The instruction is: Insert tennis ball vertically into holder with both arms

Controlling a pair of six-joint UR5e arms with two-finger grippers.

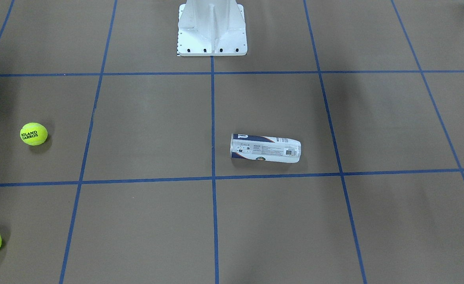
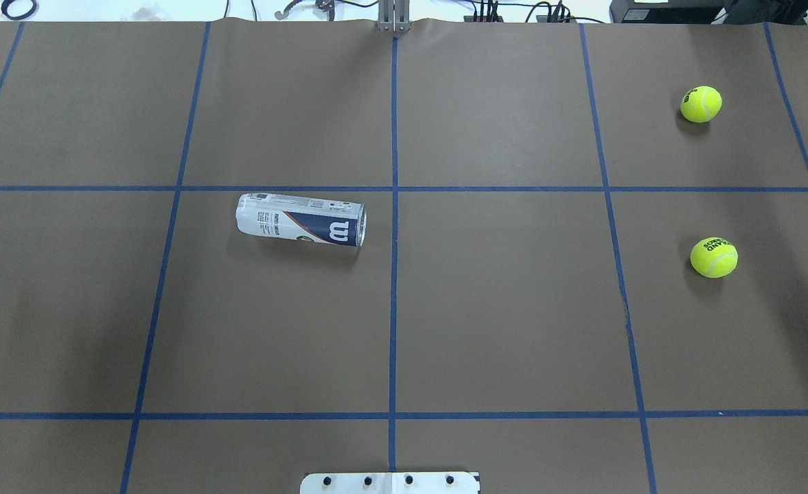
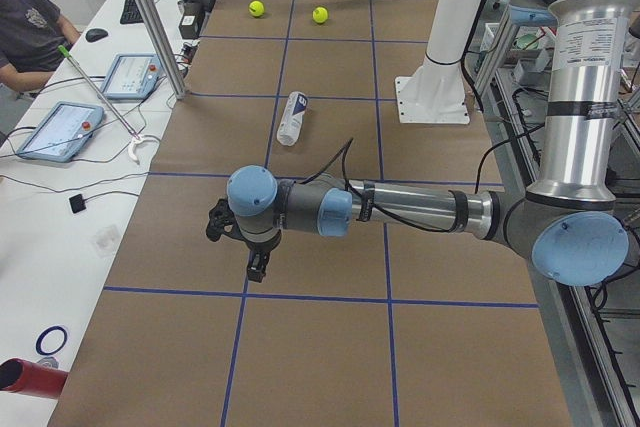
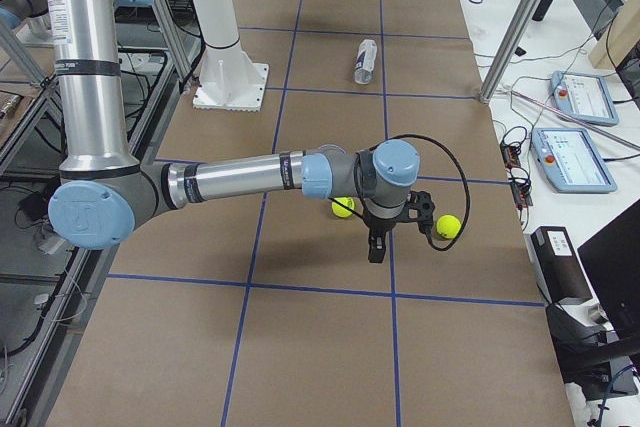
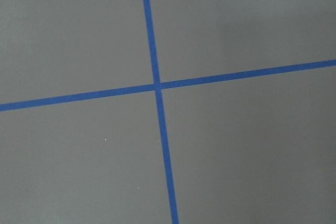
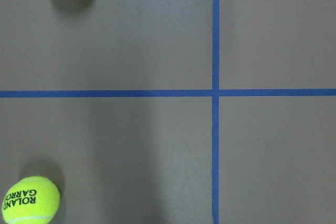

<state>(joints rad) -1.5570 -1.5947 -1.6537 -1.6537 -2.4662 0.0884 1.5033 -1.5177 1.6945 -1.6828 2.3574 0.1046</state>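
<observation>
Left claw: hangs over bare tabletop, well out to the left of the pedestal base; open. Waits on the holder's side, likely to raise and steady it.
Holder: lies on its side, ahead of the pedestal base and a little left of it, touched by nothing. Needs standing upright before a ball can drop in from above.
Roland Garros ball: loose, well right of the pedestal base.
Second ball: farther ahead of the pedestal base, apart from the first.
Right claw: hovers far right of the pedestal base, by both balls; open. Looks placed to fetch one.
</observation>
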